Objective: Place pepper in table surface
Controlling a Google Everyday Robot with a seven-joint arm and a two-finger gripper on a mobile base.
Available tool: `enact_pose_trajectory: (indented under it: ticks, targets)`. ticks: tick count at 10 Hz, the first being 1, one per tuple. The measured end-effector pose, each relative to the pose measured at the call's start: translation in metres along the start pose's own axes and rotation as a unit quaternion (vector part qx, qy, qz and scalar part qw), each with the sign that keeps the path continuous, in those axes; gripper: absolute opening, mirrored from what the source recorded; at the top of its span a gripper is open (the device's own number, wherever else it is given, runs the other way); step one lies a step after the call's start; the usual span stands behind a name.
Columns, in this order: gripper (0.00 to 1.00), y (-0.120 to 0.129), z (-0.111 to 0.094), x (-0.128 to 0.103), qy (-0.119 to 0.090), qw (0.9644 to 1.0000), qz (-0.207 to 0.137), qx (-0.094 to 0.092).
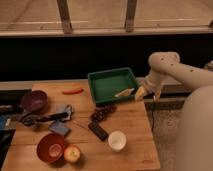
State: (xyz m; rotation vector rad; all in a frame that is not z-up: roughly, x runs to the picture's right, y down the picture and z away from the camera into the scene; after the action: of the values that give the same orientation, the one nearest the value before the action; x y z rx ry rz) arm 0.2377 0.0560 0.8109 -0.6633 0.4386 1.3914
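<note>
The slim red-orange pepper (73,91) lies on the light-brown wooden table surface (135,130), near its far edge and left of the green tray (111,83). My gripper (141,93) is at the end of the white arm, at the tray's right front corner, far to the right of the pepper. A pale yellow elongated piece (124,92) lies in the tray just left of the gripper.
A purple bowl (34,100) sits at the left. A red bowl (50,147) and an apple (72,154) are at the front. A white cup (117,140), a black bar (98,131), dark grapes (101,113) and blue items (59,120) lie mid-table.
</note>
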Motion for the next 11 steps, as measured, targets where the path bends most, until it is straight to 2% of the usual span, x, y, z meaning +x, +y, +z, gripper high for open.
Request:
enact_pose_trajectory:
  ticks: [9,10,11]
  targets:
    - [0.70,0.0000,0.0003,0.0002,0.000,1.0000,0.000,0.000]
    - [0.70,0.0003,0.0000,0.0004,-0.001,1.0000,-0.001,0.002]
    - [0.70,0.0032,-0.0011,0.0003,-0.015,0.9998,-0.007,0.009]
